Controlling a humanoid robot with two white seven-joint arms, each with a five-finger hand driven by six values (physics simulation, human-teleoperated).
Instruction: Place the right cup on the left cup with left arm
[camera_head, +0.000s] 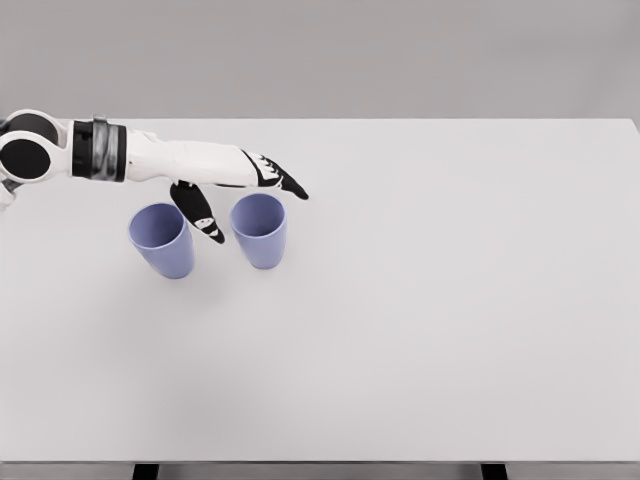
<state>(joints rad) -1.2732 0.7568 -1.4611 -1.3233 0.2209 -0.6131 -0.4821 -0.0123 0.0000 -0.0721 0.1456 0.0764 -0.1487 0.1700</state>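
Two lavender-blue cups stand upright on the white table (420, 320). The left cup (162, 240) is at the left, and the right cup (260, 231) sits a short way to its right. My left hand (252, 200) reaches in from the left edge, just behind and above the cups. Its fingers (285, 182) stretch out over the far rim of the right cup, while the thumb (197, 212) points down into the gap between the two cups. The hand is open and holds nothing.
The table's front edge runs along the bottom of the view, with two dark legs showing below it. A plain grey wall stands behind the table.
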